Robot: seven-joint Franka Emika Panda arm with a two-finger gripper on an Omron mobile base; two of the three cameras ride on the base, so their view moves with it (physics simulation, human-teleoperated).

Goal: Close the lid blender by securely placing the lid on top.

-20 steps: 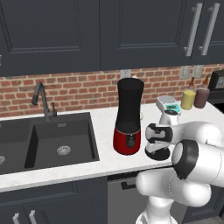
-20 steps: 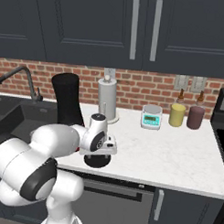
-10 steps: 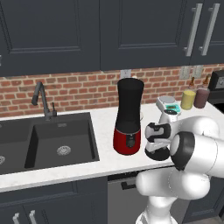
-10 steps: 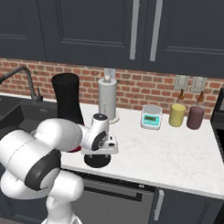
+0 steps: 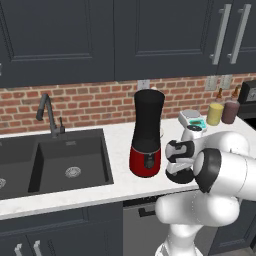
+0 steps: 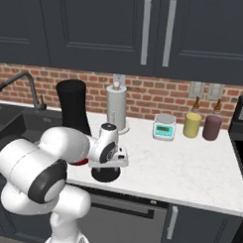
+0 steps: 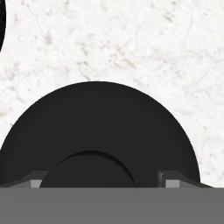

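Grasp step. Flat round matte-black lid [image 7: 98,131] lies on white marble counter [image 6: 181,165], just beside tall black blender jar on glossy red base [image 5: 147,135]. Two-finger gripper [image 7: 103,180] down over lid, fingertips [image 7: 173,179] flanking raised centre knob; grip unconfirmed. Next move, judged: secure hold, lift, centre over jar mouth.

Setting: rendered home kitchen. Evidence: dark cabinet doors [image 5: 150,37] with bar handles across the top of the frame; red brick backsplash [image 5: 90,107] below them; white marble-look counter [image 6: 191,170]; black sink [image 5: 55,160] with faucet [image 5: 47,112] at left; paper towel roll [image 6: 116,106]; kitchen scale [image 6: 164,127] at centre right.
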